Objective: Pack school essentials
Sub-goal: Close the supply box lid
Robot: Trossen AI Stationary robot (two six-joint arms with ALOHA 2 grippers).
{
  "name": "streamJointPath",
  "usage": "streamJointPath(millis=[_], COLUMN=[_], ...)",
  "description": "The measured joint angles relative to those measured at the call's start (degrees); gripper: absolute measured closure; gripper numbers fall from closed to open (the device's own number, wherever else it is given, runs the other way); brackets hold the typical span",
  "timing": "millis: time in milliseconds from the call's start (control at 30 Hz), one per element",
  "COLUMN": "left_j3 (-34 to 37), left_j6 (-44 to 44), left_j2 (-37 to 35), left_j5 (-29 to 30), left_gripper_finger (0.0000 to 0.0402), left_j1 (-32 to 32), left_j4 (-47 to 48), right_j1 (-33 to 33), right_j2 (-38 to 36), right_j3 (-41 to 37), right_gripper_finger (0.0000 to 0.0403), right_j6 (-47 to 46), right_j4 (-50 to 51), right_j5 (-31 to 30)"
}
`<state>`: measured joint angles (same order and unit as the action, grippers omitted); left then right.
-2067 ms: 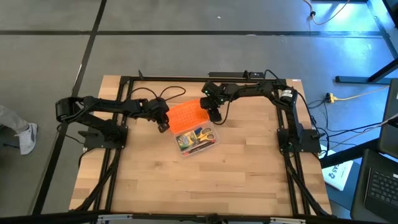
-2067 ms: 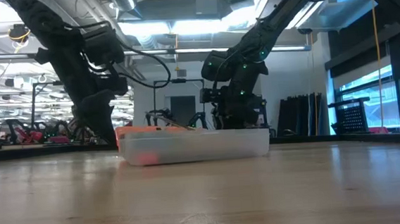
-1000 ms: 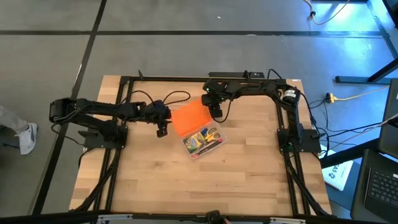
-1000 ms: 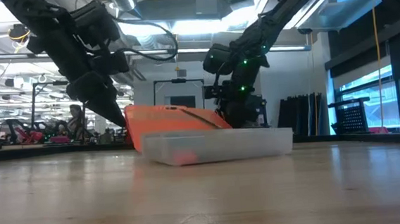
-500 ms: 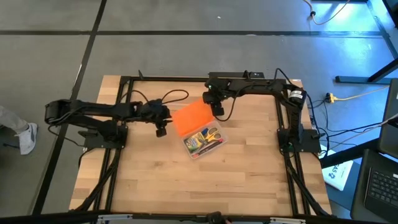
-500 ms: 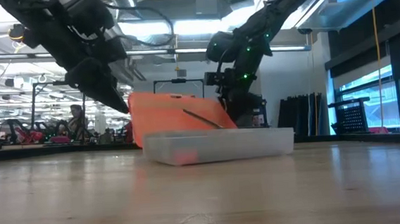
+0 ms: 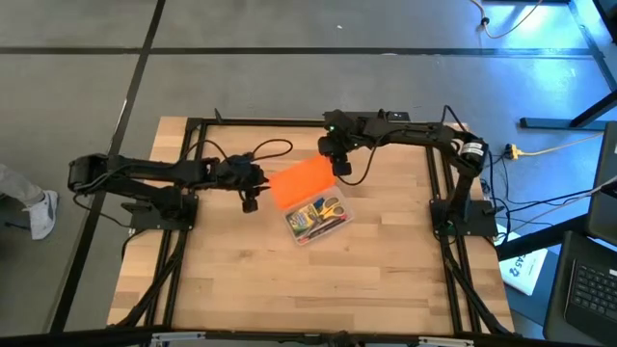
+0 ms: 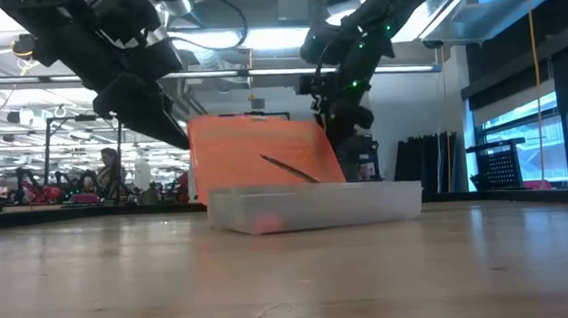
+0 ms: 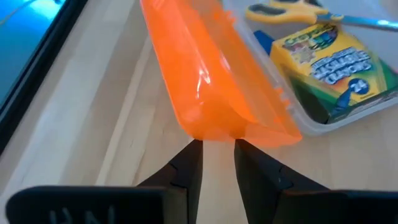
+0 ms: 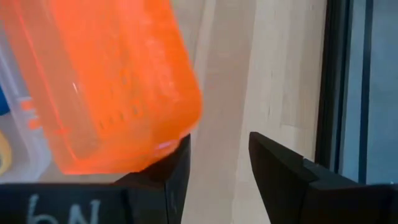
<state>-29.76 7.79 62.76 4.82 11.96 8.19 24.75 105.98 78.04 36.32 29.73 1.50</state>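
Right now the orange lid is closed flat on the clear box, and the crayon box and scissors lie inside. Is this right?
Not quite: the orange lid stands raised, tilted open, as the low view shows. The crayon box and scissors do lie inside the clear box.

On the wooden bench (image 7: 289, 280) a clear box (image 7: 316, 218) lies open — its orange lid (image 7: 299, 181) raised between the two grippers. The left gripper (image 7: 250, 201) sits just beside the lid's one edge, the right gripper (image 7: 342, 171) at the opposite corner — crayons and yellow-handled scissors (image 7: 328, 205) lie inside.
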Motion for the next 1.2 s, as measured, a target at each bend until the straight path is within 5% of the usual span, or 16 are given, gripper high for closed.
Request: streamJointPath(millis=[1200], left_j3=[-0.1], left_j6=[5.9], left_j2=[0.7], left_j5=[-3.0], left_gripper_finger=[0.0315], left_j1=[-13.0], left_j4=[-8.0], right_j1=[-6.1], right_j2=[-10.1], right_j3=[0.1], right_gripper_finger=[0.0238], right_j6=[-3.0], right_j4=[21.8], right_j5=[1.1])
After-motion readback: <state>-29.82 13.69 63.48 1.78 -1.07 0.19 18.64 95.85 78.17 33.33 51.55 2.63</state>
